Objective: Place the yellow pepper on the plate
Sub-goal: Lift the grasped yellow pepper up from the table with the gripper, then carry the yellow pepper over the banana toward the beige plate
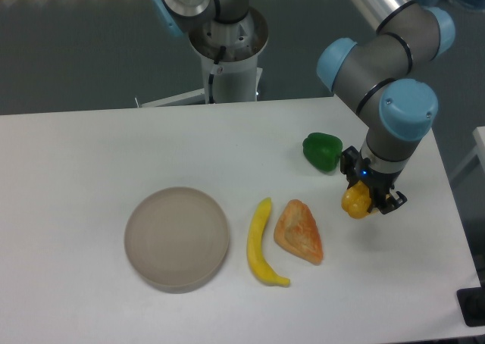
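Gripper [367, 200] at right side of table, jaws clamped on yellow pepper [354, 202], looks lifted for carry. Plate [176, 239] sits bare, well apart at near left, past banana [262, 245] and pastry wedge [298, 232]. Green pepper [323, 151] just behind.

Evenly and brightly lit from overhead, slightly washed out on the white table [114, 147]. Soft, faint shadows under the plate [176, 238] and banana [261, 245]. Mildly soft focus throughout, blurrier along the top edge.
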Motion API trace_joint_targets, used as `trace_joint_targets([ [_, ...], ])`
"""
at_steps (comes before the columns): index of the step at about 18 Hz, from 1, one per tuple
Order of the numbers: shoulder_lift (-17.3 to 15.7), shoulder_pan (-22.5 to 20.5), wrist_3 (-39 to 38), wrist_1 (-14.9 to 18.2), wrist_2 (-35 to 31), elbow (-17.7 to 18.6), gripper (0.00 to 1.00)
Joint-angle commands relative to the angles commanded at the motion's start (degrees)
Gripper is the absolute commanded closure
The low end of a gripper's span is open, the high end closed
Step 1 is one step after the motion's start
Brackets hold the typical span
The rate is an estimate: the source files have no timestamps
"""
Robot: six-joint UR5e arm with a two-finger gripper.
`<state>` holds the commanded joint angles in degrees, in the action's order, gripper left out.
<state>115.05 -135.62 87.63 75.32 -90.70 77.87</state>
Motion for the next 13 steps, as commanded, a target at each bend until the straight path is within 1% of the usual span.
trace_joint_targets([
  [5,-0.09,0.52,-0.26,0.17,0.26,-0.09,0.92],
  [7,-0.7,1.14,-3.06,0.44,2.1,0.0,0.92],
  [9,-2.28,2.98,-5.96,0.7,4.04,0.87,0.93],
  [10,-2.63,4.73,-7.98,0.62,4.48,1.57,0.93],
  [11,-2.55,6.23,-8.69,0.53,4.57,1.58,0.93],
  [13,-2.37,9.65,-12.47,0.09,4.75,1.76,0.94],
])
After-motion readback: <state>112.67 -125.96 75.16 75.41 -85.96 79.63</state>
